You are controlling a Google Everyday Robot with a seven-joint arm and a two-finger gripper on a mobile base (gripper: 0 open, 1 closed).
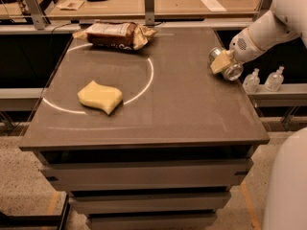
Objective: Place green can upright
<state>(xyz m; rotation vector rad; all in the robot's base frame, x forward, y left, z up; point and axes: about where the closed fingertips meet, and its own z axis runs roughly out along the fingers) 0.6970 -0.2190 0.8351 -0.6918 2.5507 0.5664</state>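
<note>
The green can (234,72) shows only its shiny silver ends; its body is hidden behind a tan finger. It is tilted, not upright, lying at the right edge of the dark table (182,114). My gripper (222,62) reaches in from the right on the white arm and is shut on the can, which still rests on the tabletop.
A yellow sponge (100,96) lies on the left part of the table. A brown snack bag (115,34) lies at the back. Two clear plastic bottles (251,80) (274,78) stand on a shelf beyond the right edge. The robot's white body (288,186) fills the lower right.
</note>
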